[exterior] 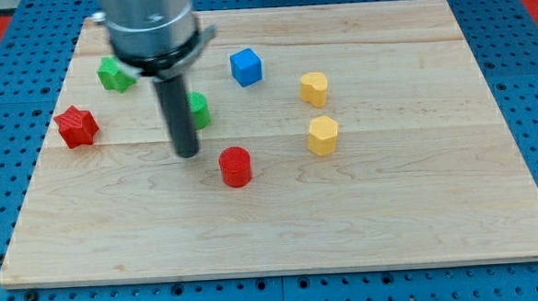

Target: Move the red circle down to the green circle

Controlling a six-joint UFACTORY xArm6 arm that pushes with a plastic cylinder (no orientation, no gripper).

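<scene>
Red circle (236, 166) stands upright near board centre, toward the view's bottom. Green circle (198, 109) lies up and to the view's left, partly hidden behind the rod. My tip (187, 155) rests between them, just left of the red circle, apart from it. No gripper fitted; nothing held. Judgement: the tip should round the red circle and push through its centre, slowly, toward the green. No brands or writing legible
</scene>
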